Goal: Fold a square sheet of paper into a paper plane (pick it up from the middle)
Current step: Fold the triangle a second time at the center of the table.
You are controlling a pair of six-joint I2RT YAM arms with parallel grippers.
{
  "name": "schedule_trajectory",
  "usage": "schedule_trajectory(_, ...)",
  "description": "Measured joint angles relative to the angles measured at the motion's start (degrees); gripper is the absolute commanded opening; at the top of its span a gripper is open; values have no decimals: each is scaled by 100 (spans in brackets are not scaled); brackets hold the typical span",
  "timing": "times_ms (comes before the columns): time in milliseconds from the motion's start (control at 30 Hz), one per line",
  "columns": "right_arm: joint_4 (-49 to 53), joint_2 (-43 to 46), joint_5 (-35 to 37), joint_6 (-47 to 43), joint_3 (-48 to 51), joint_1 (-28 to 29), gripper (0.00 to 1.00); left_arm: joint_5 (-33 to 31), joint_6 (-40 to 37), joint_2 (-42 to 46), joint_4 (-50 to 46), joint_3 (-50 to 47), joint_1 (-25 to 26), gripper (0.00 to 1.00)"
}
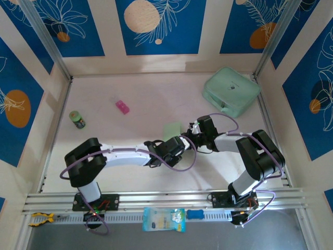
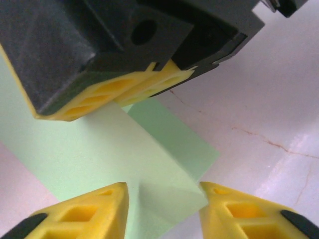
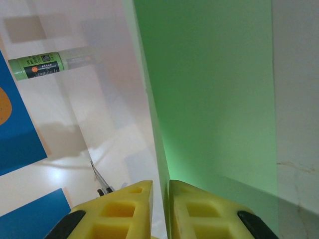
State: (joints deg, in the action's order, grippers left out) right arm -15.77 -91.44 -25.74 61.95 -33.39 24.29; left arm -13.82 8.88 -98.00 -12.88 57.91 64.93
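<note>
**Right gripper** [image 3: 160, 193]: the jaws are slightly open around the edge of the square sheet of paper [image 3: 209, 99], with that side lifted off the desk [image 1: 130, 172].

**Left gripper** [image 2: 163, 213]: the jaws stand apart, with a corner of the sheet lying in the gap between them. Whether either pad touches the paper cannot be told. It sits just beside the right gripper, almost nose to nose.

**Sheet:** it is near the middle of the desk, partly doubled over, with one layer lying across another.

**Hazards, as judged:**
- If the left jaws close off the fold line, the crease will set crooked.
- The right jaws are open around the very margin, so a pull from the left side may slip the sheet out.
- The heads have little clearance, so a small inward move may bring the fingers into contact.

The mint case [image 1: 231, 91] at the far right corner and the green bottle [image 1: 77, 119] by the left edge are well apart and pose no obstruction.
</note>
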Motion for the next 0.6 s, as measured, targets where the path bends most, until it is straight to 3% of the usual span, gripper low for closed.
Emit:
schedule_trajectory(500, 42, 0, 2, 2, 0, -74, 18, -42, 24, 98, 33, -55, -2, 1)
schedule_trajectory(600, 92, 9, 76, 4, 9, -76, 19, -13, 24, 127, 44, -70, -42, 0)
